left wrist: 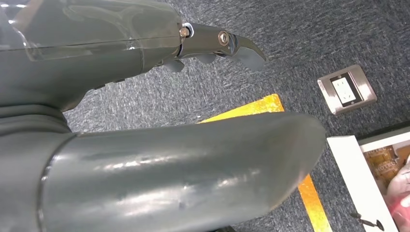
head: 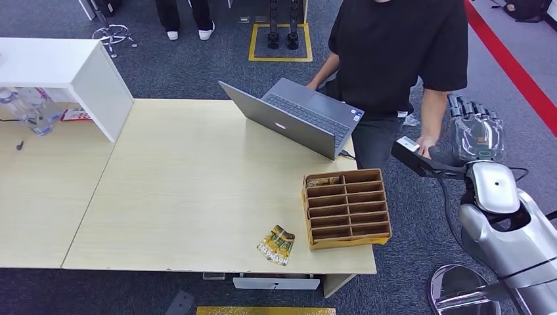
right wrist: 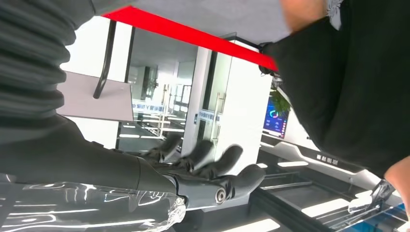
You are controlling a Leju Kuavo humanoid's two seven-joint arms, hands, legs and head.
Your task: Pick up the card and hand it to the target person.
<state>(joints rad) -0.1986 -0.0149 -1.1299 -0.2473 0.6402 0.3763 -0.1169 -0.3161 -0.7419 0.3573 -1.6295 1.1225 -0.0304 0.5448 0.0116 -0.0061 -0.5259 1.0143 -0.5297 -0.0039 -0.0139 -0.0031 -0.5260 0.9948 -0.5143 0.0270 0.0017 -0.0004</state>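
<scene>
Wooden slotted organizer on table, contents unclear.

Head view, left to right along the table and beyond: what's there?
Plastic bottles → white box → yellow snack packet → wooden divider tray → person's hand by the wrist camera → robot's right hand, raised beside the person.

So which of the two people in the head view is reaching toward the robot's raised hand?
The person in the black T-shirt beside the laptop, whose hand is by the wrist camera near the right hand. The other stands far behind the table.
</scene>
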